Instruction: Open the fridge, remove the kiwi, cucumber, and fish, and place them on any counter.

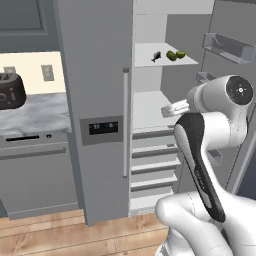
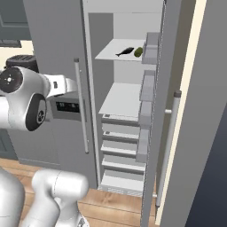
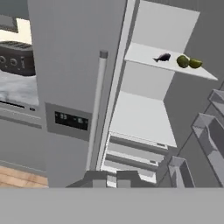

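Observation:
The fridge (image 1: 95, 75) stands with its left door closed and its right door (image 2: 195, 111) swung wide open. On an upper white shelf (image 3: 144, 54) lie the dark fish (image 3: 162, 57), the rounded olive kiwi (image 3: 183, 61) and the bright green cucumber (image 3: 195, 64) side by side; the same three are the fish (image 1: 156, 56), kiwi (image 1: 171, 55) and cucumber (image 1: 180, 54) from the left base. My gripper (image 3: 111, 178) hangs well below and in front of that shelf, its tips close together with nothing between them. The counter (image 1: 35, 112) lies left of the fridge.
A dark toaster (image 1: 10, 90) sits on the counter, with a dishwasher front (image 1: 35, 165) beneath. Door bins (image 2: 144, 111) line the open door's inside. The closed door's bar handle (image 1: 125, 122) and display panel (image 1: 102, 128) are just left of the opening. Drawers (image 1: 152, 165) fill the lower fridge.

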Controlling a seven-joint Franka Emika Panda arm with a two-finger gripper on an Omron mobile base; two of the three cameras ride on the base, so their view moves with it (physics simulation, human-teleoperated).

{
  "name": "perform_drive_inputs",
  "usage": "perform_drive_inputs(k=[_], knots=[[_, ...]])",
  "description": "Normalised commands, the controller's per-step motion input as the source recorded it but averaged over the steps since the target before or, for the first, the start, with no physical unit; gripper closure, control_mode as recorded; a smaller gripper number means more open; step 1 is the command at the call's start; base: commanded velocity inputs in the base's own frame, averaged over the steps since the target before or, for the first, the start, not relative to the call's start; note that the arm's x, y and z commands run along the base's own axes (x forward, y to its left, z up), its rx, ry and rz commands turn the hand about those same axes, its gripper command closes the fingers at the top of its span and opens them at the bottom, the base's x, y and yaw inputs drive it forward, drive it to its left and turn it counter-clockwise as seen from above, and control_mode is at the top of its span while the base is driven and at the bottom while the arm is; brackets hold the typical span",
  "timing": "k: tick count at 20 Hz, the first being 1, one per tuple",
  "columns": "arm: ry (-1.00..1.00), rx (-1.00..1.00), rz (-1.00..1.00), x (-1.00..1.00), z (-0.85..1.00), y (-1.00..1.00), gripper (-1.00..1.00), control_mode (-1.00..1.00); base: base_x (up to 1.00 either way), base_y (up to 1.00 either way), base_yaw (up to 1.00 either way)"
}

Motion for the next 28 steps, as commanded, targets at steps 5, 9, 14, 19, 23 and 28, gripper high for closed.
perform_drive_inputs(k=[5, 9, 14, 19, 23, 28], knots=[[0.1, 0.0, 0.04, -0.03, 0.03, 0.08, -1.0, -1.0, 0.0, 0.0, 0.0], [0.03, 0.08, -0.14, -0.1, 0.03, -0.38, -1.0, -1.0, 0.0, 0.0, 0.0], [0.07, 0.08, -0.19, -0.19, 0.23, -0.1, -1.0, -1.0, 0.0, 0.0, 0.0], [0.01, 0.12, 0.02, -0.06, 0.1, 0.0, -1.0, -1.0, 0.0, 0.0, 0.0], [-0.01, 0.0, 0.07, -0.17, 0.06, 0.0, -1.0, -1.0, 0.0, 0.0, 0.0], [0.0, 0.0, 0.02, -0.3, 0.0, 0.0, -1.0, -1.0, 0.0, 0.0, 0.0]])
